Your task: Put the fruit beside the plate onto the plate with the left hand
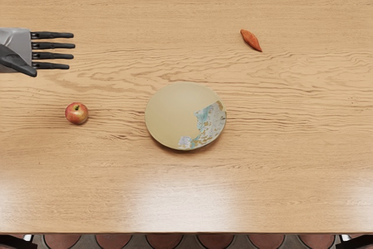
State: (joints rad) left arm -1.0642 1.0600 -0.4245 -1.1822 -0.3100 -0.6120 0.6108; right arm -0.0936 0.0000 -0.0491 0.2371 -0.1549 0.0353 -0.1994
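Worktop (pixel 280 161): varnished, grained wood with soft sheen. Plate (pixel 175 112): matt beige glaze, patterned patch. Apple (pixel 76 113): smooth, glossy skin. Left hand (pixel 35 52): grey shell, black matt fingers (pixel 55 45).

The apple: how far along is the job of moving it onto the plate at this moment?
Done: nothing yet; the apple lies on the table, left of the plate and apart from it. In hand: the left hand hovers at the picture's left edge, open and holding nothing. Left: reach the apple, grasp it, carry it onto the plate.
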